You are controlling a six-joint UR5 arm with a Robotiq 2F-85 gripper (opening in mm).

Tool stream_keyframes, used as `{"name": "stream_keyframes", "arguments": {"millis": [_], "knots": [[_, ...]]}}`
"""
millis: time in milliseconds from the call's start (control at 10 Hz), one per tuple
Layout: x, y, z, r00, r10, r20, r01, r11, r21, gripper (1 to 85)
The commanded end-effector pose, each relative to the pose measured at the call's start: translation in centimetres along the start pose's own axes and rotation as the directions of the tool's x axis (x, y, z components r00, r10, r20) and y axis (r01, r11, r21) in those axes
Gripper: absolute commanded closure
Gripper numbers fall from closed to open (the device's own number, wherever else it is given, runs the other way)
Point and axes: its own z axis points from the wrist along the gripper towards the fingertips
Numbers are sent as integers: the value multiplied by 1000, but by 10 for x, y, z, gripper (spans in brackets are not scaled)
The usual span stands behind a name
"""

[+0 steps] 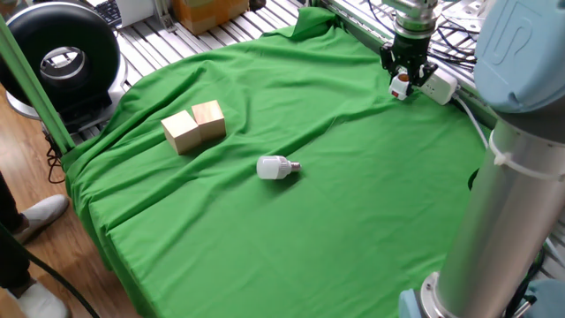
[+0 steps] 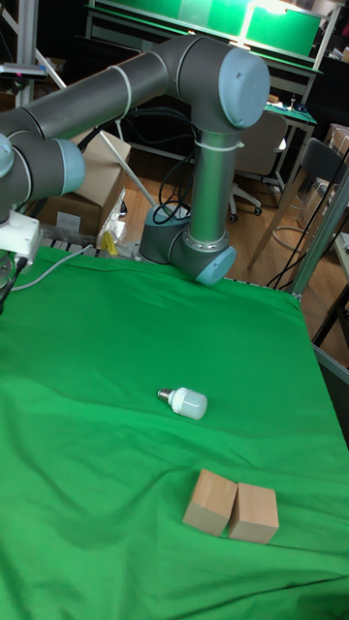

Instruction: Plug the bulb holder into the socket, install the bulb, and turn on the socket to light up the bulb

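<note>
In the fixed view, my gripper [image 1: 403,79] hangs at the far right end of the green cloth, shut on the bulb holder [image 1: 401,87], a small white piece with an orange spot. The holder sits at the left end of the socket [image 1: 438,86], a white strip whose cable runs off to the right; I cannot tell whether the prongs are in. The bulb [image 1: 275,167] lies on its side mid-cloth, screw base pointing right. In the tall fixed view the bulb [image 2: 186,401] lies mid-cloth and only the socket's cable shows at the left edge; the gripper is outside that frame.
Two wooden blocks [image 1: 194,126] stand side by side left of the bulb, also seen near the front [image 2: 231,509]. The arm's grey base column [image 1: 503,194] rises at the right. A black round device [image 1: 62,57] sits off the table's far left.
</note>
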Motion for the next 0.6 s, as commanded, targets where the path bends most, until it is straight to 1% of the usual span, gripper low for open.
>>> {"name": "stream_keyframes", "arguments": {"millis": [0, 300, 500], "knots": [[-9, -1, 2, 1000, 15, 14, -15, 1000, 3, 847], [-2, 1, 1, 1000, 8, 0, -8, 1000, 4, 847], [-1, 0, 1, 1000, 1, -2, -1, 1000, 7, 847]]}}
